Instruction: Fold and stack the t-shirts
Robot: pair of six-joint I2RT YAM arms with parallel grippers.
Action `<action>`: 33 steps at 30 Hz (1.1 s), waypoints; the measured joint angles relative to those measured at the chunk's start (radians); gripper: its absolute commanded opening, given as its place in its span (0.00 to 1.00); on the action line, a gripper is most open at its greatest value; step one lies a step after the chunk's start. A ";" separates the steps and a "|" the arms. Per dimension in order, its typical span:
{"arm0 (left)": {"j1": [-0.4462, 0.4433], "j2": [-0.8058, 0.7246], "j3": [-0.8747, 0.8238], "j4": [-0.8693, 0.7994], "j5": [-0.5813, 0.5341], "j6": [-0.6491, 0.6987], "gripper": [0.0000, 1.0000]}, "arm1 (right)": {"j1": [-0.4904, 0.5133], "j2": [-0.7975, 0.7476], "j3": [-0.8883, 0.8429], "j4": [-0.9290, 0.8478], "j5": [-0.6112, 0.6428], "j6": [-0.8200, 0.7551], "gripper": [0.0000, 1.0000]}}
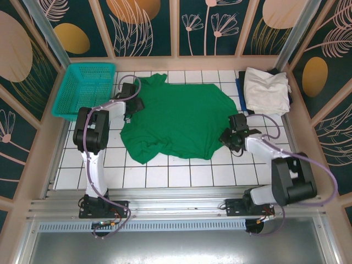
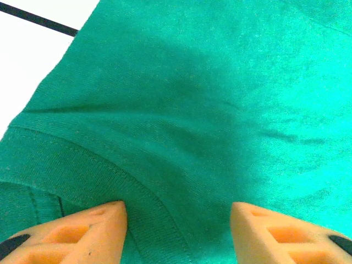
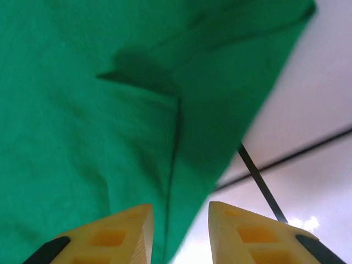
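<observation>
blue shirt (image 1: 240,91) mostly under off-white shirt (image 1: 267,91), green shirt (image 2: 181,110) cropped in wrist views

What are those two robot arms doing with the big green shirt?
They are working on folding it. The green t-shirt lies spread out on the white tiled table. The left gripper is at the shirt's left edge and the right gripper is at its right edge, both with fingers apart over the cloth. A pile topped by an off-white t-shirt sits in the far right corner, and a teal basket in the far left.
</observation>
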 measured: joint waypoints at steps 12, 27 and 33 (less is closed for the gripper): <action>0.000 0.000 0.000 0.003 0.025 0.017 0.53 | 0.000 0.166 0.067 0.074 0.019 -0.053 0.23; 0.000 0.000 0.000 0.003 0.028 0.021 0.53 | 0.003 0.122 0.104 -0.014 0.098 -0.074 0.00; 0.005 0.000 0.004 0.000 0.031 0.023 0.53 | 0.069 -0.219 0.057 -0.225 0.168 0.039 0.00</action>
